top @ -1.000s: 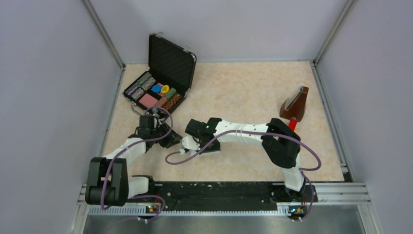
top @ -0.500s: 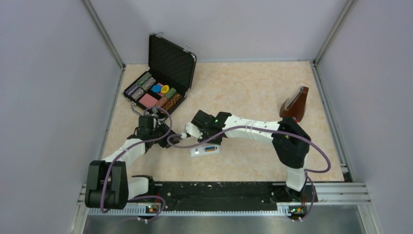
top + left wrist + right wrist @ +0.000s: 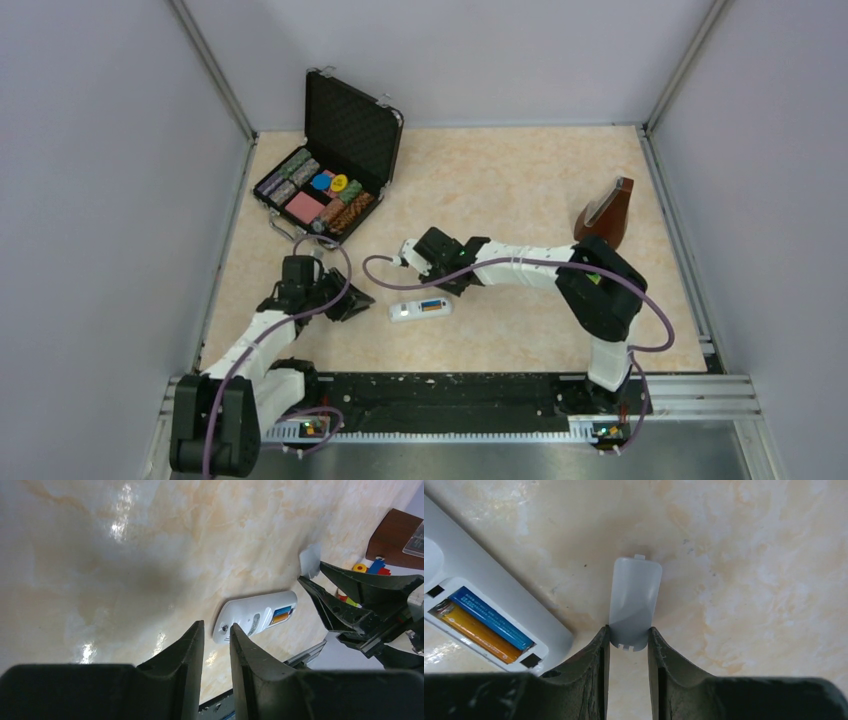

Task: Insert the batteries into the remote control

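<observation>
The remote control lies back-up on the table between the arms, its slot uncovered. A blue battery and an orange battery sit side by side in that slot. My right gripper is shut on the small white cover piece and holds it just above the table, beside the remote's battery end. My left gripper hovers just short of the remote's rounded end, its jaws a narrow gap apart with nothing between them. From above, the left gripper is left of the remote and the right gripper is behind it.
An open black case with poker chips stands at the back left. A brown wedge-shaped object is at the right, with coloured toy blocks near it. Grey walls enclose the table; a metal rail runs along the near edge.
My right gripper has come off the remote and moved back with the cover, leaving the remote and its batteries exposed. My left arm has drawn back towards the near edge, its jaws narrowing.
</observation>
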You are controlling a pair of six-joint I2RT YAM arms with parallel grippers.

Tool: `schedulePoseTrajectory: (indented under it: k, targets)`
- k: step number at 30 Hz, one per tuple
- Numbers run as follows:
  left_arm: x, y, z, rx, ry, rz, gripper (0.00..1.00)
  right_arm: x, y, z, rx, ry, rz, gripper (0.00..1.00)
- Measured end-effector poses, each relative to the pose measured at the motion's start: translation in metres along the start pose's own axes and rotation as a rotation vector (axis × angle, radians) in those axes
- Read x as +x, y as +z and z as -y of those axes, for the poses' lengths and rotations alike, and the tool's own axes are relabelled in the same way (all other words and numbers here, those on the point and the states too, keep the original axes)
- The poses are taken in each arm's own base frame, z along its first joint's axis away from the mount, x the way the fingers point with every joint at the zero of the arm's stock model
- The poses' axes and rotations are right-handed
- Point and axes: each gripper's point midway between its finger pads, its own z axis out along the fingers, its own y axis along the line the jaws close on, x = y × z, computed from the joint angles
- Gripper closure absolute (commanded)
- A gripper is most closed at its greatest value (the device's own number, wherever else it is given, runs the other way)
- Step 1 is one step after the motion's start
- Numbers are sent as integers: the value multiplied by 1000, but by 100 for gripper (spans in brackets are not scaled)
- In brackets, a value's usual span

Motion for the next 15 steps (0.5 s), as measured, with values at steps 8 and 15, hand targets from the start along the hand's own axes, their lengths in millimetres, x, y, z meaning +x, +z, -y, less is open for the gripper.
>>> schedulePoseTrajectory:
  k: [8, 15]
  targets:
    - [12, 2, -2, -12, -14, -36, 70, 13, -4, -28, -103, 71, 50, 90]
    - [18, 7, -10, -49, -47, -70, 70, 14, -12, -54, -178, 80, 68, 90]
